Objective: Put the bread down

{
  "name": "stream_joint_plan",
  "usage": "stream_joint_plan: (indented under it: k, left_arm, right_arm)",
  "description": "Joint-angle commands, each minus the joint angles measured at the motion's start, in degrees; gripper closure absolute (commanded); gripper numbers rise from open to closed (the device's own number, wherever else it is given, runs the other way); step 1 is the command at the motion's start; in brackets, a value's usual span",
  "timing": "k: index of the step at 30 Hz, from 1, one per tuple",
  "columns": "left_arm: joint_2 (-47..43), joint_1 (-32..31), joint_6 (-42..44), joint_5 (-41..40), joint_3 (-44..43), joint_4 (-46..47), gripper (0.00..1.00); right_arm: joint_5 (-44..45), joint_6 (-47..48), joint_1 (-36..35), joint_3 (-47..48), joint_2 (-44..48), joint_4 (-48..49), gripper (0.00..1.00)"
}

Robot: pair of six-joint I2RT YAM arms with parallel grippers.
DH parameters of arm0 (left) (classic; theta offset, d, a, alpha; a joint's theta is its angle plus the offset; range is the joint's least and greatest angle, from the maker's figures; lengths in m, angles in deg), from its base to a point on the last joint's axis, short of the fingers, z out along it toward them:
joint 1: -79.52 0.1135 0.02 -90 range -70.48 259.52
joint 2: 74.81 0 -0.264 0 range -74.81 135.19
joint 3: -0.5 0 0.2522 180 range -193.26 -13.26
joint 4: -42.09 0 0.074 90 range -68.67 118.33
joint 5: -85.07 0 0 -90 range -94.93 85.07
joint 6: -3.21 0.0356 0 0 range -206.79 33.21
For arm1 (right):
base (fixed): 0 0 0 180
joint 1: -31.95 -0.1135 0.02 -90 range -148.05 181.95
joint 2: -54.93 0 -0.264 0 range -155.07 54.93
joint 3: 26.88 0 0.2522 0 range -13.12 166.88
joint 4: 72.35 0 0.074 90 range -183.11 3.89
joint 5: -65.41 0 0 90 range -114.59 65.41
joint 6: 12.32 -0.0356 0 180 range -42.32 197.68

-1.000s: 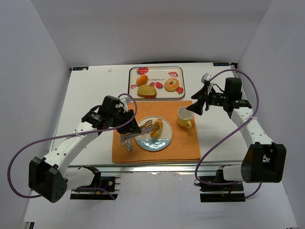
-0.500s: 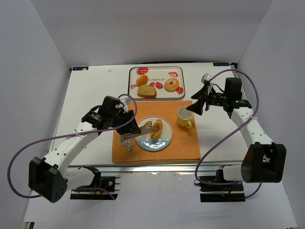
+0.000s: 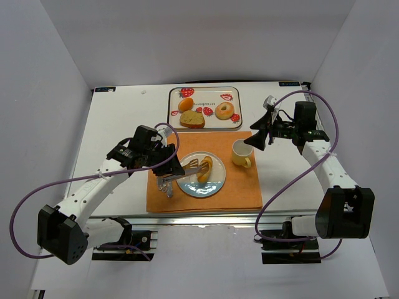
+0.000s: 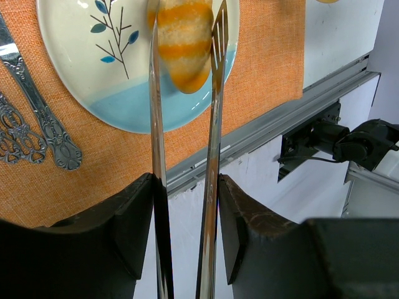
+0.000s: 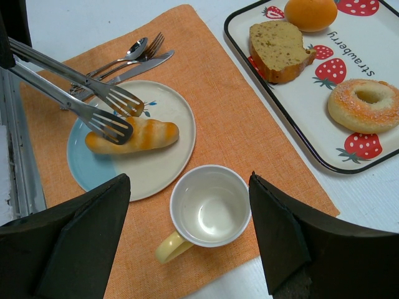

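The bread (image 3: pixel 205 168) (image 5: pixel 134 136), a golden striped roll, lies on a white and blue plate (image 3: pixel 202 185) (image 5: pixel 156 168). My left gripper (image 3: pixel 171 169) (image 4: pixel 186 187) is shut on a pair of metal tongs (image 3: pixel 187 169) (image 4: pixel 215 124). The tongs' slotted tips straddle the bread (image 4: pixel 184 43), one on each side, over the plate (image 4: pixel 124 93). My right gripper (image 3: pixel 257 138) (image 5: pixel 190 177) hangs open above the cup (image 3: pixel 240 152) (image 5: pixel 211 205), holding nothing.
An orange placemat (image 3: pixel 237 187) carries the plate, the cup and cutlery (image 3: pixel 165 185) (image 5: pixel 134 59). Behind it a strawberry tray (image 3: pixel 206 88) (image 5: pixel 318 99) holds a bread slice (image 3: pixel 192 118), a donut (image 3: pixel 224 111) and an orange bun (image 3: pixel 186 103).
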Motion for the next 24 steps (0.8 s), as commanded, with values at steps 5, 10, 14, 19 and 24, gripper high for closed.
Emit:
stream_joint_plan:
  k: [5,10,14,19,24]
  left_arm:
    - [-1.11,-0.31,0.63,1.52,-2.43,0.45,0.45]
    - [-1.11,-0.31,0.63,1.61,-2.52,0.36,0.45]
    - [-1.11,-0.31,0.63,1.79,-2.60,0.36,0.44]
    - [-1.11,-0.31,0.63,1.96,-2.78,0.36,0.44]
    - [-0.93,-0.40,0.72,1.96,-3.13,0.01,0.44]
  right_arm:
    - [-1.64,-0.03,0.32,1.44,0.37,0.80,0.19]
    - [-1.64,-0.03,0.32,1.44,0.46,0.71,0.19]
    - [-1.64,-0.03,0.33,1.44,0.46,0.71,0.19]
    - [-1.73,-0.12,0.33,1.44,0.46,0.71,0.19]
    - [-1.73,-0.12,0.32,1.44,0.46,0.71,0.19]
